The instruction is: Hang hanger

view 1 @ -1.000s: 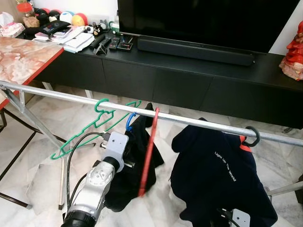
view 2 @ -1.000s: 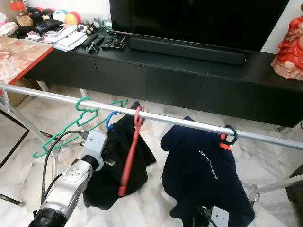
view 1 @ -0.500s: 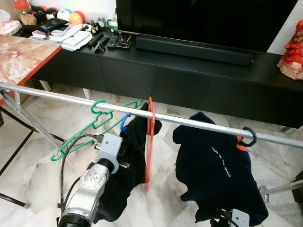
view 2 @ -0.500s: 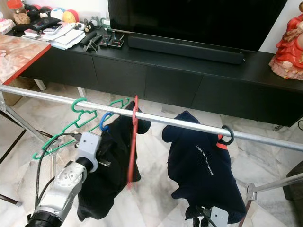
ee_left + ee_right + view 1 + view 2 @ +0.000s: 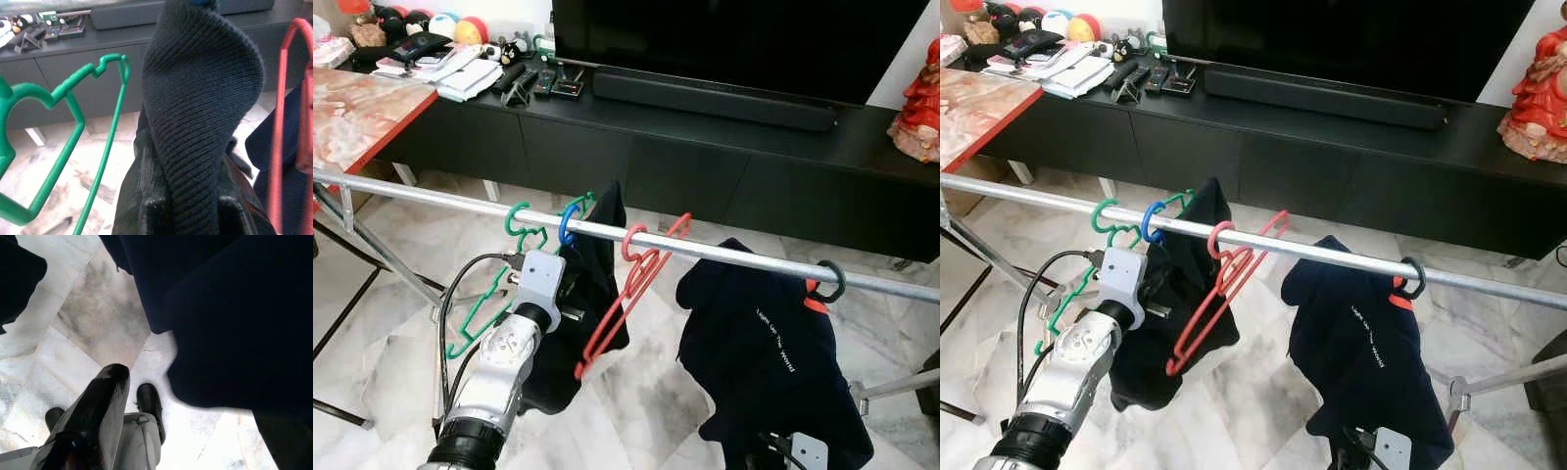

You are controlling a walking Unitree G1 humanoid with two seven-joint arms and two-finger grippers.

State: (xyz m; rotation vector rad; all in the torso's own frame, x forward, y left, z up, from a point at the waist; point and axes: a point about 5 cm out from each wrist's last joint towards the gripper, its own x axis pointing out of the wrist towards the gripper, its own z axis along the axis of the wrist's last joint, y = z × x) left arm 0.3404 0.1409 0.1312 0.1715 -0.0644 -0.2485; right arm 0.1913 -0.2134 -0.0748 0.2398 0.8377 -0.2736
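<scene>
Marble floor [image 5: 401,362] of a living rm, w/ a black TV console [image 5: 705,157] along the far wall and a steel clothes rail [image 5: 440,201] running left to right across the scene. On the rail, from left: green hanger [image 5: 514,223], blue hook [image 5: 567,221] carrying a dark knit garment [image 5: 592,294], red hanger [image 5: 631,286] hooked on and tilted, its lower end swung toward the near left, then a navy T-shirt [image 5: 773,367] w/ white lettering on a dark hook [image 5: 830,284] at right. Left gripper [image 5: 195,205] reaches up from the near left; its two black fingers [image 5: 151,213] stand either side of a fold of the knit garment, pinching it, just beside the red hanger but apart from it. Right gripper [image 5: 124,396] hangs low near the shirt's hem over the floor; its two fingers stand well apart, open. Remotes, papers and toys sit on the console's far left.
</scene>
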